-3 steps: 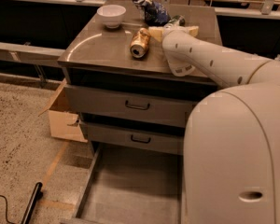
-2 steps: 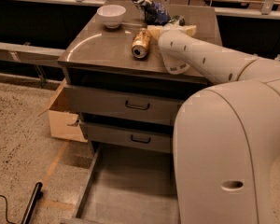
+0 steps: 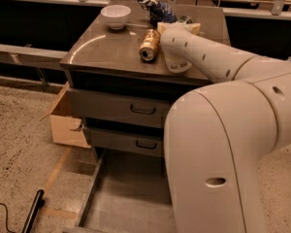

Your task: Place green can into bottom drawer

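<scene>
The bottom drawer [image 3: 128, 198] is pulled out at the foot of the grey cabinet, and its plain grey floor is bare. My white arm [image 3: 203, 57] reaches from the lower right over the cabinet top [image 3: 102, 50]. My gripper [image 3: 182, 26] is at its far end, at the back of the top, mostly hidden behind the wrist. A small green patch [image 3: 185, 19] shows just behind the wrist; I cannot tell whether it is the green can. A gold can [image 3: 149, 44] lies on its side just left of the wrist.
A white bowl [image 3: 115, 15] and a dark blue bag [image 3: 160, 11] sit at the back of the top. The two upper drawers [image 3: 119, 108] with black handles are shut. A cardboard box [image 3: 67, 123] stands left of the cabinet. A black rod [image 3: 32, 212] lies on the floor.
My arm's elbow has swung left and closer, filling more of the right side. The wrist has shifted slightly left over the cabinet top. The gold can has shifted slightly right; the bowl has not moved.
</scene>
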You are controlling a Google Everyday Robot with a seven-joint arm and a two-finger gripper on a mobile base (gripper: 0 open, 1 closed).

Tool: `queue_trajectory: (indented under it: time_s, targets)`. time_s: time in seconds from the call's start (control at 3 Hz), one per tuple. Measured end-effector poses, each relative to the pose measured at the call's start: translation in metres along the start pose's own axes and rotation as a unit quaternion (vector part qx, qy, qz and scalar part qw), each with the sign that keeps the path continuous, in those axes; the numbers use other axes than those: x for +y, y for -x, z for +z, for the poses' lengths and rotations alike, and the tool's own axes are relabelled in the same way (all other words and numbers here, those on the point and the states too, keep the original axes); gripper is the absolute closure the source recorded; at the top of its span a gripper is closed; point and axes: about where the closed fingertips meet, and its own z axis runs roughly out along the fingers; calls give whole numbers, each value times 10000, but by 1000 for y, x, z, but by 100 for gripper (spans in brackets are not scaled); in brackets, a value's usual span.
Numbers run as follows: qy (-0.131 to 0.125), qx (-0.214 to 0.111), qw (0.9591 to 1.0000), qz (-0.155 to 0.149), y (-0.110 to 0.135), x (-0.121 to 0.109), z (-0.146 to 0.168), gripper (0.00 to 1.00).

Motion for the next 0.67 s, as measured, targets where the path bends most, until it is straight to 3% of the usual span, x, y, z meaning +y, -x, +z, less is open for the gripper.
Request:
queue_trajectory:
  time_s: [0.67]
  targets:
    - [-174,152,9997,-15,-7,3,0,64]
